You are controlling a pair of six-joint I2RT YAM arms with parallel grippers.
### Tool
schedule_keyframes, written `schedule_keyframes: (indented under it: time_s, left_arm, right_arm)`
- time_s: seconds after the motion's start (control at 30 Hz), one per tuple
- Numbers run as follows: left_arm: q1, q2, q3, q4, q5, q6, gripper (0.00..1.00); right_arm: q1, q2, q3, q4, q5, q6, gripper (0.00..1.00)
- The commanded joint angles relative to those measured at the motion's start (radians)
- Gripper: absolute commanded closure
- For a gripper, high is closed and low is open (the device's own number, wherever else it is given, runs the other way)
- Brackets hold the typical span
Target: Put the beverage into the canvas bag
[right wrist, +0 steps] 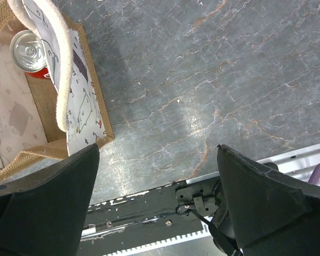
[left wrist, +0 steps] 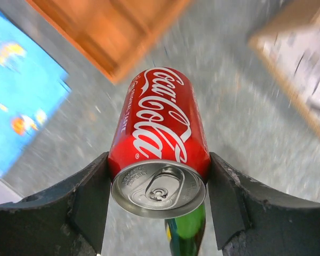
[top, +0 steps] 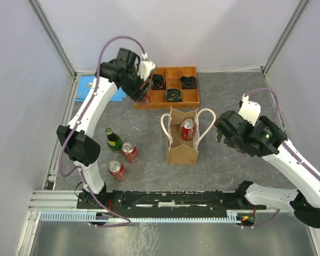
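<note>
My left gripper (left wrist: pixel 159 160) is shut on a red Coca-Cola can (left wrist: pixel 159 125), with both fingers pressed against its sides and its silver top facing the camera. In the top view that gripper (top: pixel 142 92) hangs high beside the orange tray (top: pixel 192 98), left of and behind the canvas bag (top: pixel 181 153). The tan bag with cream handles stands upright and holds one red can (top: pixel 187 129), also seen from the right wrist (right wrist: pixel 28 50). My right gripper (top: pixel 221 133) is open just right of the bag (right wrist: pixel 88 114), with nothing between its fingers (right wrist: pixel 158 149).
Two red cans (top: pixel 129 152) (top: pixel 117 170) and a green bottle (top: pixel 113 140) stand on the table at the left; the bottle (left wrist: pixel 186 234) shows below the held can. The tray holds dark items. A blue sheet (top: pixel 88 85) lies at the back left. A metal rail (top: pixel 165 200) runs along the near edge.
</note>
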Motion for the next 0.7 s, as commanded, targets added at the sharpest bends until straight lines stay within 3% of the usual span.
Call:
schedule_keyframes:
  time_s: [0.0,0.13,0.3,0.5,0.67]
  left_arm:
    - [0.004,-0.027,0.283,0.13,0.138,-0.121,0.97]
    - [0.0,-0.062,0.305,0.313,0.264,-0.244,0.97]
    - [-0.064,-0.075,0.297,0.33,0.418,-0.321,0.97]
    - [-0.2,-0.155,0.097,0.387,0.429,-0.3,0.97]
    - [-0.255,-0.166,0.02,0.401,0.413,-0.296,0.97]
  right_arm:
    - [-0.003,0.017,0.013,0.028,0.004,-0.004,0.01]
    - [-0.004,0.025,0.023,0.029,0.003,-0.007,0.01]
    - [-0.003,0.016,0.029,0.018,0.011,-0.004,0.01]
    - [-0.003,0.014,0.026,0.014,0.013,0.003,0.01]
    - [-0.003,0.006,0.017,0.012,0.009,0.011,0.01]
